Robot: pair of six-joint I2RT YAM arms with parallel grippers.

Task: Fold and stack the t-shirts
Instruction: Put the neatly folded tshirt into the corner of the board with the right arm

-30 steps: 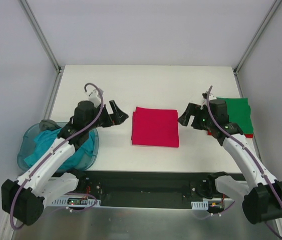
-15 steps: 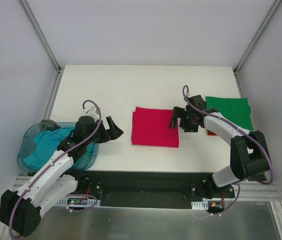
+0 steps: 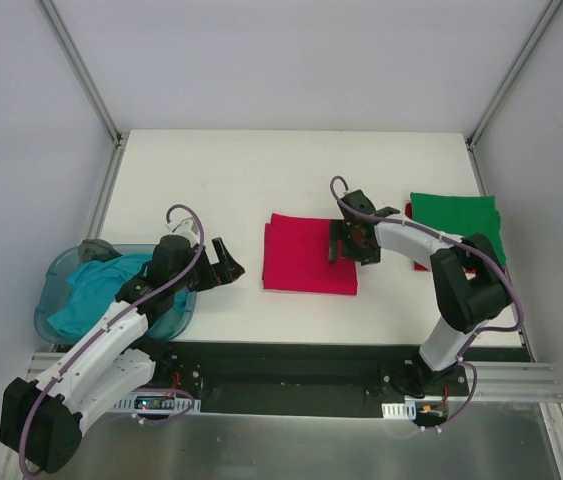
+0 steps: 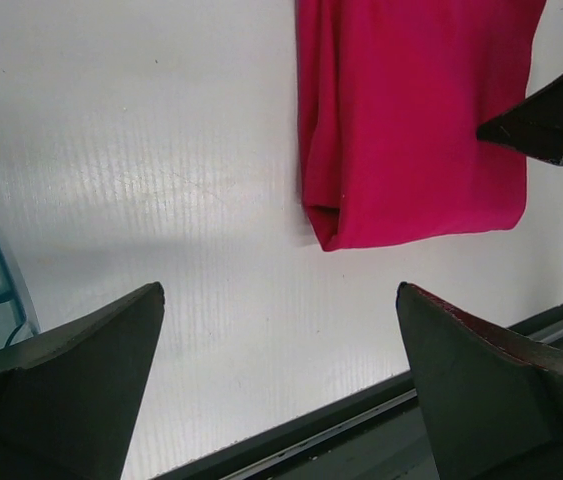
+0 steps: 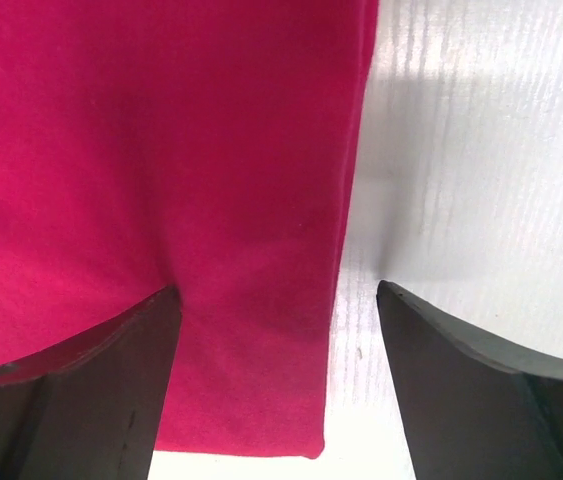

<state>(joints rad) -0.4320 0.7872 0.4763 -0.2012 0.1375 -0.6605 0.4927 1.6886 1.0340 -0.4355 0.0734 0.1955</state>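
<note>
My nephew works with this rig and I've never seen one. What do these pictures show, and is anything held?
Two robot arms stand at the near edge of a white table. One picture looks down from above; the other two come from wrist cameras, the dark wedges being each arm's own fingers. A folded red t-shirt lies mid-table, a folded green t-shirt at right, a teal t-shirt in a blue tub at left. The right gripper is open astride the red shirt's right edge; the left gripper is open over bare table. Nothing is held.

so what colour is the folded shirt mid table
The folded shirt is plain crimson red, clearest in the right wrist view.
</note>
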